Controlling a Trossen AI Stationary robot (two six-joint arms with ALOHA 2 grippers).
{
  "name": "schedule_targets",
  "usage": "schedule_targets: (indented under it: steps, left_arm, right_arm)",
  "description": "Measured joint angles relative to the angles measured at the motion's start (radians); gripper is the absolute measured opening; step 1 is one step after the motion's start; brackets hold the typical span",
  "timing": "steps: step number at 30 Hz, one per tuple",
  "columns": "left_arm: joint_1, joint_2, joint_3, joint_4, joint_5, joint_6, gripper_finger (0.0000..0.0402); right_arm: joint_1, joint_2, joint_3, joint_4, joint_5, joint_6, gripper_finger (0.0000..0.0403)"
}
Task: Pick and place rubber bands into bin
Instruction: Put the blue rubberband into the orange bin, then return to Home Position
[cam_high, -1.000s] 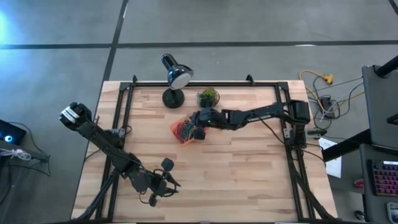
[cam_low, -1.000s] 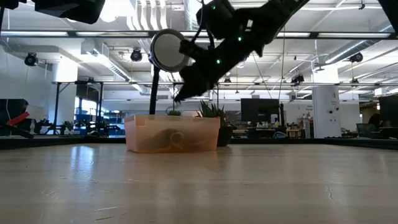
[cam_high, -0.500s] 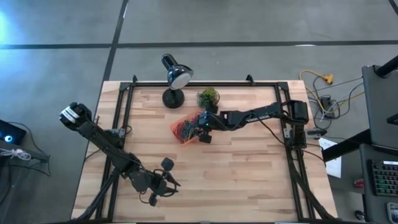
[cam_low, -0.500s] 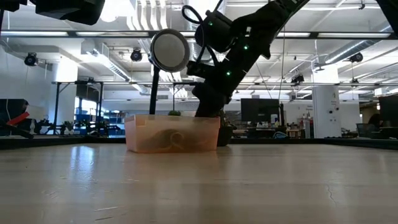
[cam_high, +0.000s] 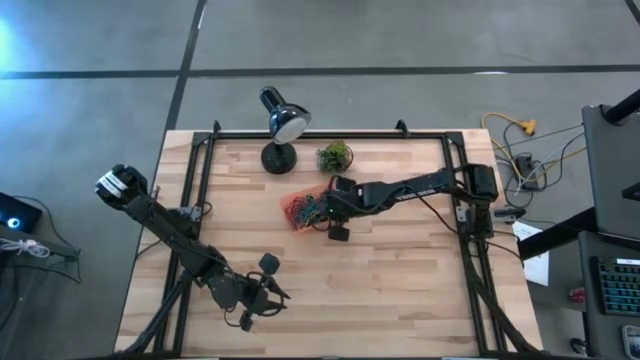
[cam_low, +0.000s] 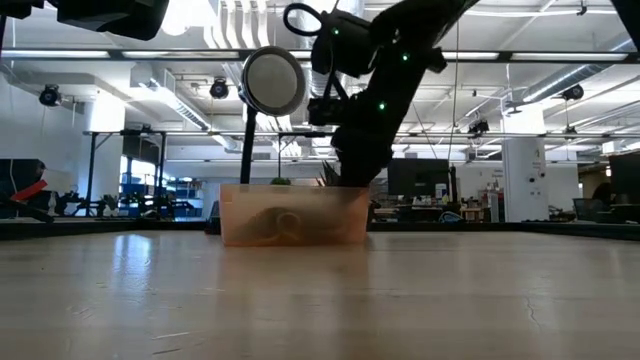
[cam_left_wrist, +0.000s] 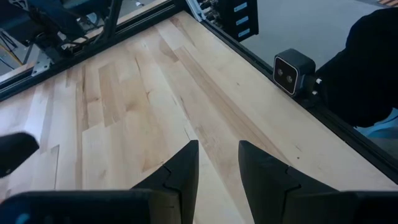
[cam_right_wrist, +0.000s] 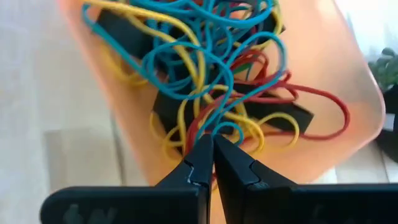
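Observation:
The bin is a small orange-red tray at the table's middle, just in front of the lamp; in the low view the bin looks translucent. It holds a tangle of rubber bands in blue, yellow, red and black. My right gripper reaches down into the bin from its right side, fingers shut, tips in the pile; in the low view my right gripper stands over the bin's right end. My left gripper hangs open over bare wood near the table's near left edge. My right gripper comes from above, slanting in from the table's right, with its shut fingertips sunk in the pile. A blue strand and a red strand run in where the tips meet. The bands lie slack on the bin's floor.
A black desk lamp and a small green potted plant stand just behind the bin. A black frame rail edges the table, with a small camera block on it. Open wood lies in front of the bin.
My right gripper has come down from above the bin's middle into the bin, moving toward the table's right and near edge. The bin has slid a little toward the table's right with it.

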Motion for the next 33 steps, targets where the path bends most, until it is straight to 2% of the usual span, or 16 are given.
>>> schedule_targets:
  steps: [8,16,22,28,33]
  left_arm:
    - [0.0,0.0,0.0,0.0,0.001,0.0,0.0098]
    - [0.0,0.0,0.0,0.0,0.002,-0.001,0.0098]
    - [0.0,0.0,0.0,0.007,0.002,-0.002,0.0098]
    - [0.0,0.0,0.0,0.018,0.002,-0.004,0.0098]
    - [0.0,0.0,0.0,0.018,0.002,-0.004,0.0098]
  right_arm:
    - [0.071,-0.002,0.092,-0.273,0.0,0.075,0.0008]
    - [0.128,-0.002,0.085,-0.483,0.001,0.19,0.0008]
    - [0.156,-0.002,0.08,-0.479,0.004,0.221,0.0008]
    - [0.164,-0.015,0.08,-0.404,0.006,0.193,0.0011]
    - [0.168,-0.06,0.079,-0.374,0.003,0.161,0.0045]
